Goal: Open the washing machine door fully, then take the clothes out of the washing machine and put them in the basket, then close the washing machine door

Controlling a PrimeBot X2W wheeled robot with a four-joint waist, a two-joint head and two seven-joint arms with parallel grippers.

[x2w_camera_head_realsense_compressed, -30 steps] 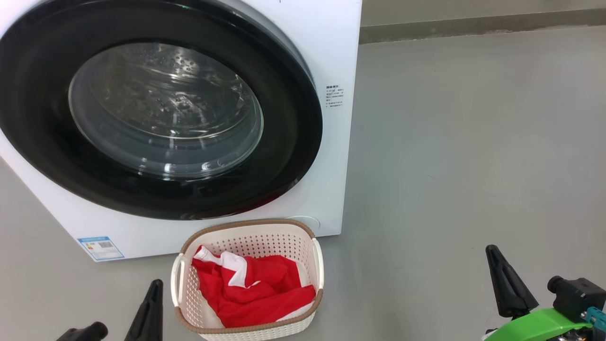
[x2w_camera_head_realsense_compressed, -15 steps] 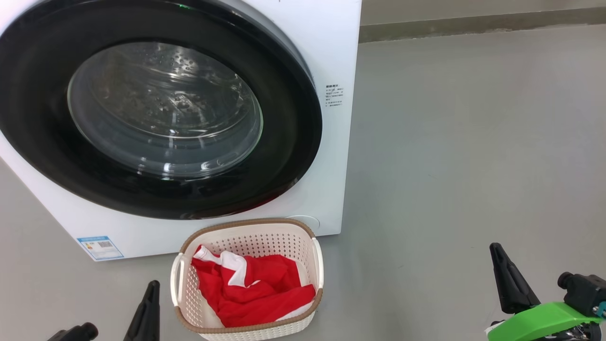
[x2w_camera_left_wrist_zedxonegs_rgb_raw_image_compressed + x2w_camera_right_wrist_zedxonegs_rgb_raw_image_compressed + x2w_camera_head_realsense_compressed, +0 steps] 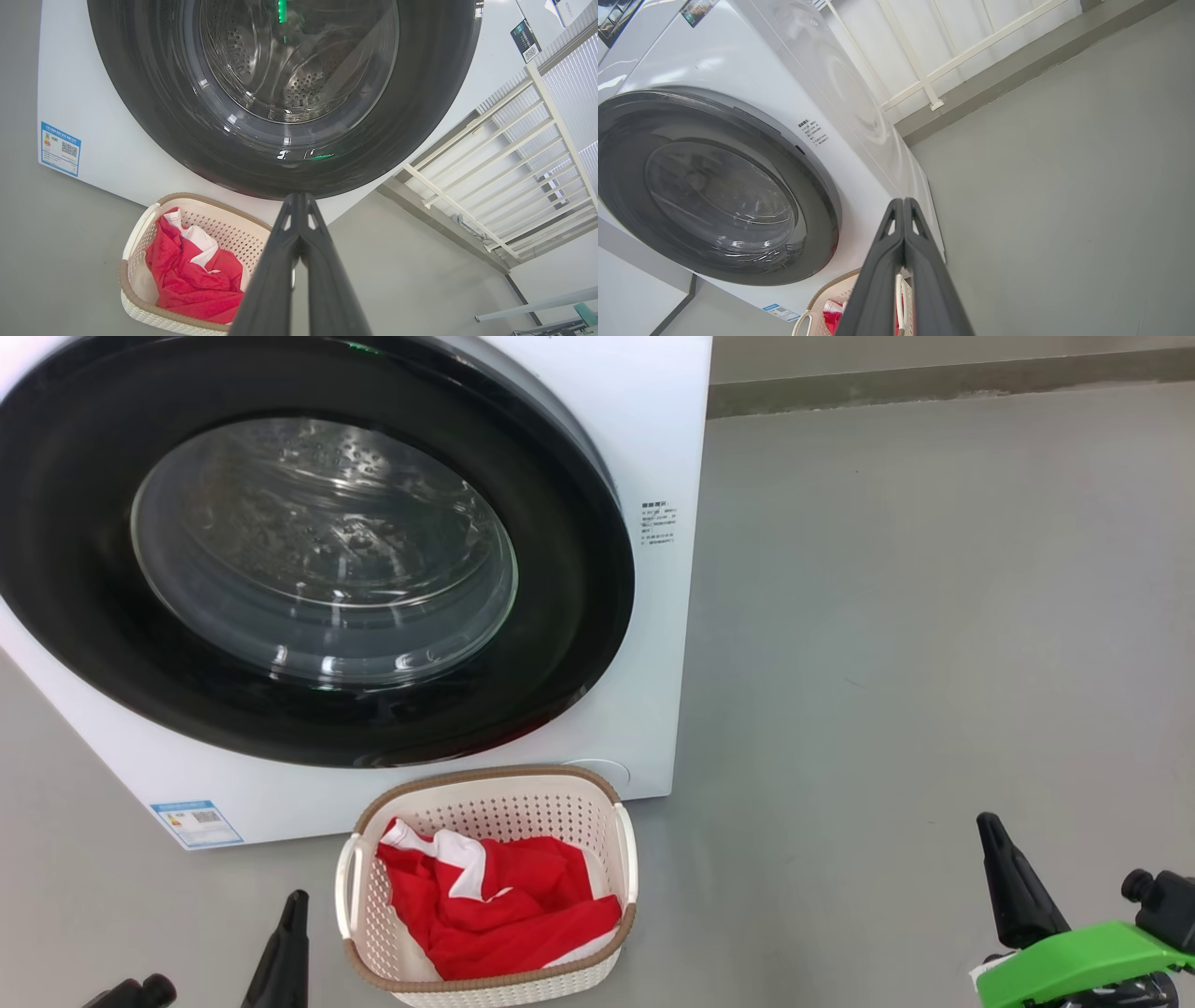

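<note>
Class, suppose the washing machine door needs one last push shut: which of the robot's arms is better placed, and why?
Left, probably. The left gripper sits in front of the washing machine door, beside the basket, its wrist view facing it; the right gripper is off to the side over bare floor.

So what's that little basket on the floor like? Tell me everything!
The basket is small, cream-white and looks like plastic, with rounded corners, walls full of tiny holes, a brown woven-look rim and a loop handle on each side. It stands upright on the grey floor, just in front of the washing machine, below its round door. Red clothes with white trim lie crumpled inside. Whether it touches the machine is hard to tell.
</note>
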